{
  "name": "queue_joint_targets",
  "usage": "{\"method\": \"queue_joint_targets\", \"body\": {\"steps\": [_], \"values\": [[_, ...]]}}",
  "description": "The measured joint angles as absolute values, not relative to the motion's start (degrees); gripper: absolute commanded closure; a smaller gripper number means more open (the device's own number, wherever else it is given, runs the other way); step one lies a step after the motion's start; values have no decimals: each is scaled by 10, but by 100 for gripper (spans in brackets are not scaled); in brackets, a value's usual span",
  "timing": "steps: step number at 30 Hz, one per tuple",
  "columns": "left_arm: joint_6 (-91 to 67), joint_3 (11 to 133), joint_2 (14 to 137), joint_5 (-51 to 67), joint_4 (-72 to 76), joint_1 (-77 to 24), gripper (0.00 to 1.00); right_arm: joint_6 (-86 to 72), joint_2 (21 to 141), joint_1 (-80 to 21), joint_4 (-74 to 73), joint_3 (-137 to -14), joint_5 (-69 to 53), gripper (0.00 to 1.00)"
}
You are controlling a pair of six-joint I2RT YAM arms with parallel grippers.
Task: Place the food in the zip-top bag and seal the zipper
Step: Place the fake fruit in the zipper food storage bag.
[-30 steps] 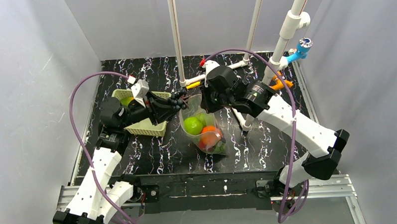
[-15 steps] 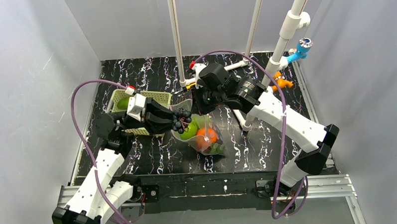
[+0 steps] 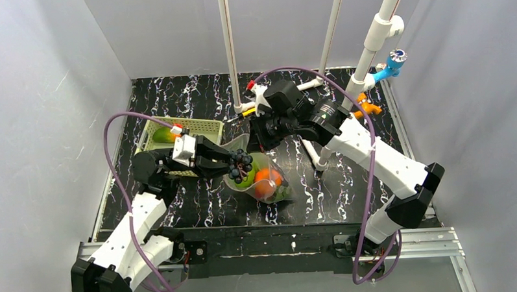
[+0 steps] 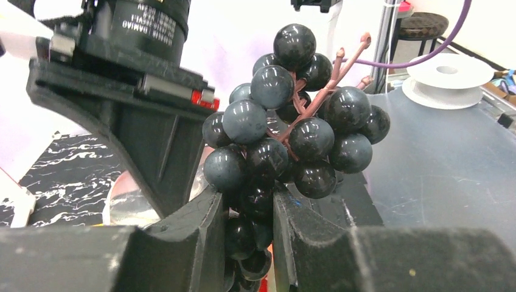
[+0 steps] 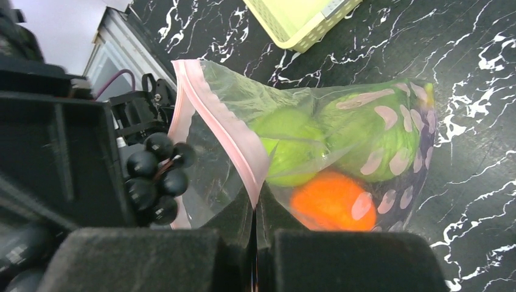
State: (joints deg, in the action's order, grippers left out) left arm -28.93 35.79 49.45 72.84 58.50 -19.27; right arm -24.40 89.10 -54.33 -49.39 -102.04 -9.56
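The clear zip-top bag (image 3: 262, 175) lies mid-table with a green apple (image 5: 289, 146), an orange (image 5: 331, 201) and a green leafy piece (image 5: 377, 134) inside. My right gripper (image 5: 255, 204) is shut on the pink zipper (image 5: 219, 121) strip and holds the mouth up and open. My left gripper (image 4: 249, 201) is shut on a bunch of dark grapes (image 4: 292, 121). In the top view the grapes (image 3: 241, 163) hang at the bag's mouth, on its left side, close to the right gripper (image 3: 256, 145).
A pale green lattice basket (image 3: 189, 127) stands left of the bag with a green piece (image 3: 166, 134) in it. White poles (image 3: 230, 49) rise at the back. An orange toy (image 3: 366, 106) and a blue fitting (image 3: 389, 65) sit at the back right.
My left arm has carried the grapes forward and right, from beside the basket to the bag's mouth. The right gripper has shifted a little left, still pinching the bag's edge.
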Motion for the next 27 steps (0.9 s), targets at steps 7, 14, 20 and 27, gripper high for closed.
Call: {"method": "queue_joint_targets", "body": {"steps": [7,14,20,27], "values": [[-118,343,502,687,443,-202,100,-256,860,-528,-480,-994,-130,99],[-10,363,534,634,305,-209,59,-269,839,-527,-459,-955,-152,99],[24,377,511,596,222,-212,34,-271,833,-526,-444,-936,-150,99],[43,456,479,559,95,-226,11,-267,832,-526,-444,-935,-145,99]]}}
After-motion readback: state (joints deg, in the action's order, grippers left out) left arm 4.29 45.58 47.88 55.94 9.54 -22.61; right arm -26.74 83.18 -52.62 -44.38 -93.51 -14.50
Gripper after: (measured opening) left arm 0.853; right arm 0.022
